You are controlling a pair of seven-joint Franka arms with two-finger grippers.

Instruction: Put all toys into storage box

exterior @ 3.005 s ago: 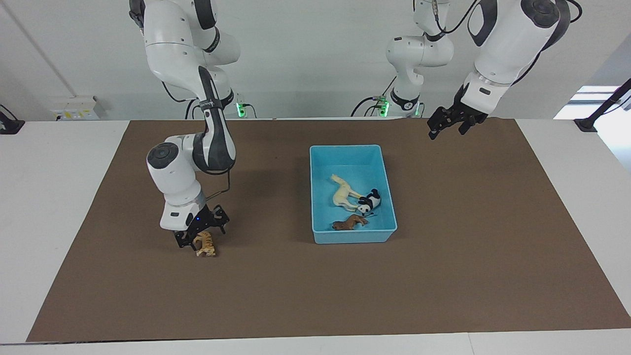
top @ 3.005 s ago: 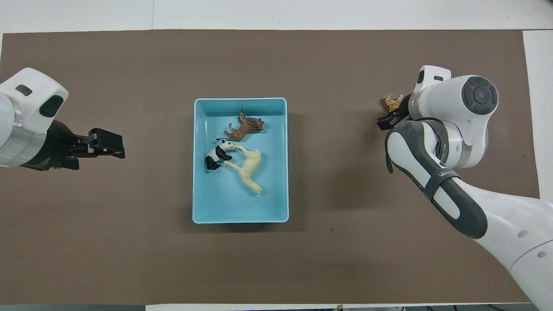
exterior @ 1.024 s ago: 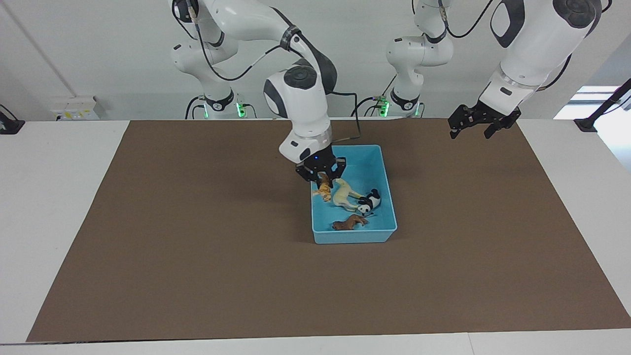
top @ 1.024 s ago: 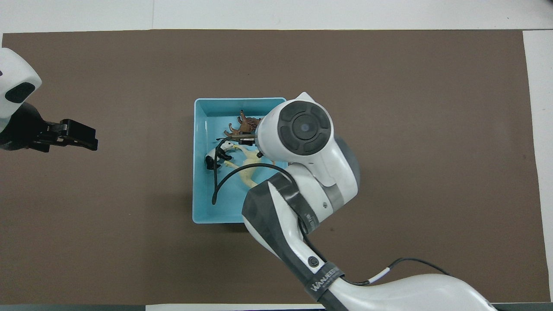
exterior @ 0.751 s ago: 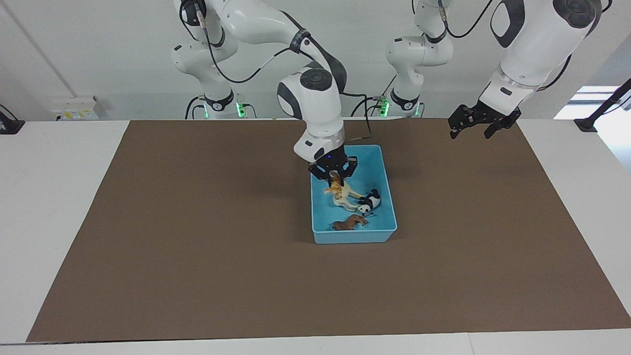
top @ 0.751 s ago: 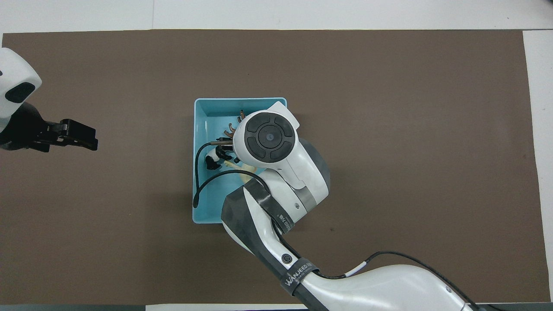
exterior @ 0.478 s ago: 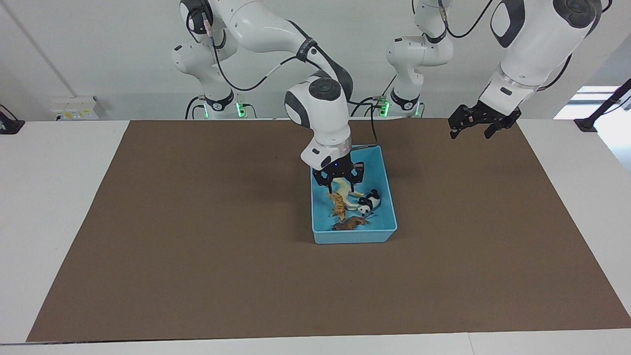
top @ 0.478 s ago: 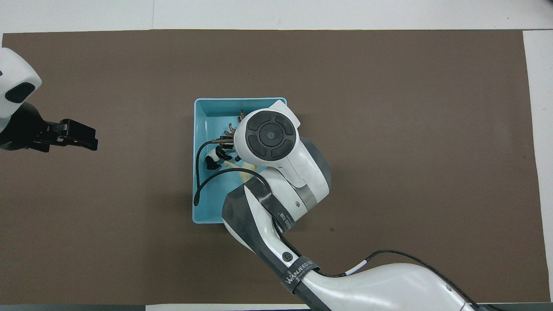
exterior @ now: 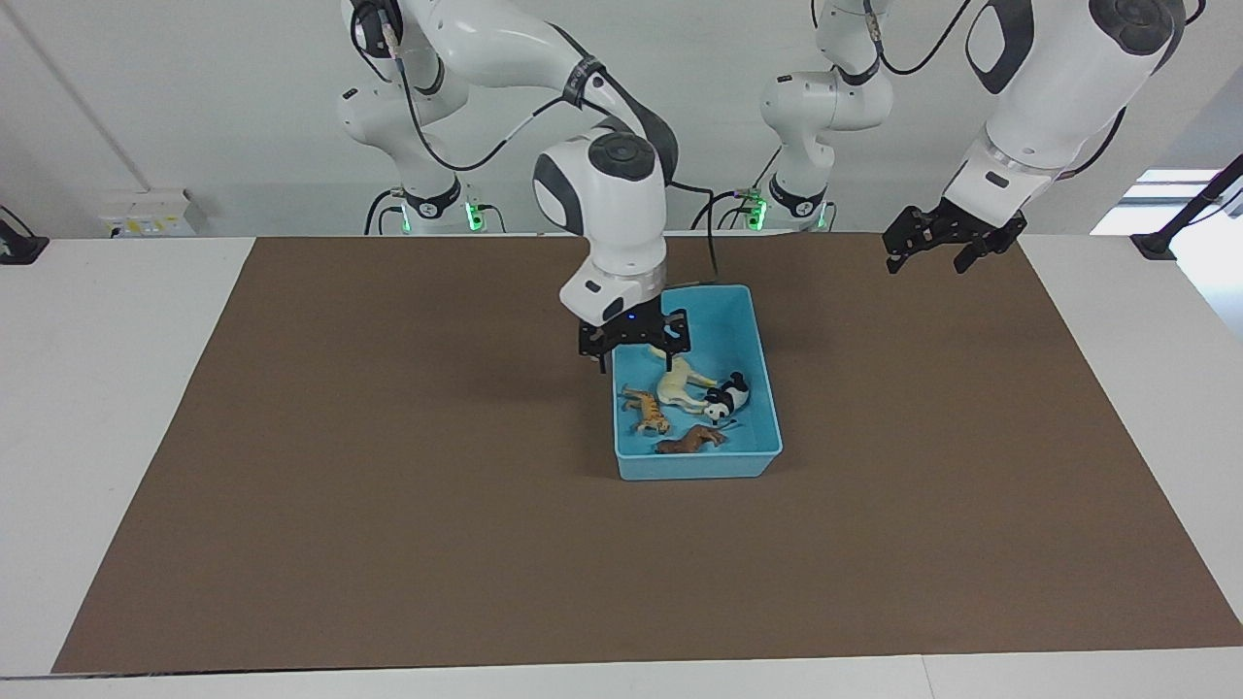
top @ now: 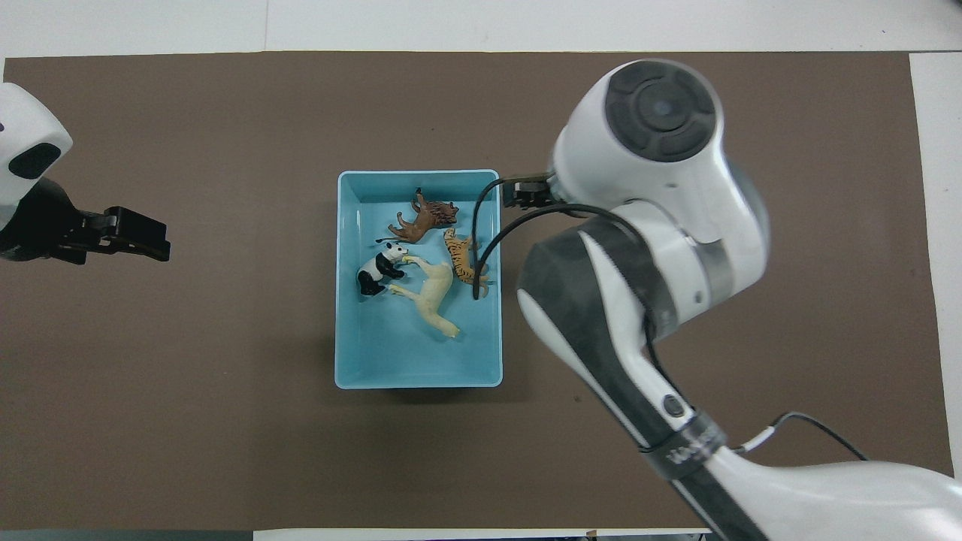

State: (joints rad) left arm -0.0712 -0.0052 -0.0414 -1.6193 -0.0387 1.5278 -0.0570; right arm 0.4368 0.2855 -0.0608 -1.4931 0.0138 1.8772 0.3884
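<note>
The light-blue storage box (exterior: pixel 695 470) stands mid-table on the brown mat. All the toys lie in it: a cream camel (exterior: pixel 680 384), a black-and-white panda (exterior: pixel 727 399), a brown animal (exterior: pixel 689 440) and an orange striped tiger (exterior: pixel 648 412). In the overhead view the tiger (top: pixel 460 255) lies beside the camel (top: pixel 432 297), by the box wall (top: pixel 417 384) toward the right arm's end. My right gripper (exterior: pixel 636 361) hangs open and empty over that same edge of the box. My left gripper (exterior: pixel 934 250) waits open in the air over the mat's left end.
The brown mat (exterior: pixel 388 485) covers most of the white table (exterior: pixel 107 388). In the overhead view my right arm's wrist (top: pixel 654 113) and forearm cover the mat beside the box. My left gripper (top: pixel 139 234) shows at that view's edge.
My right gripper opened and let go of the tiger, which dropped into the box beside the camel. The gripper then rose and drew back toward the box's edge. The left arm stayed still.
</note>
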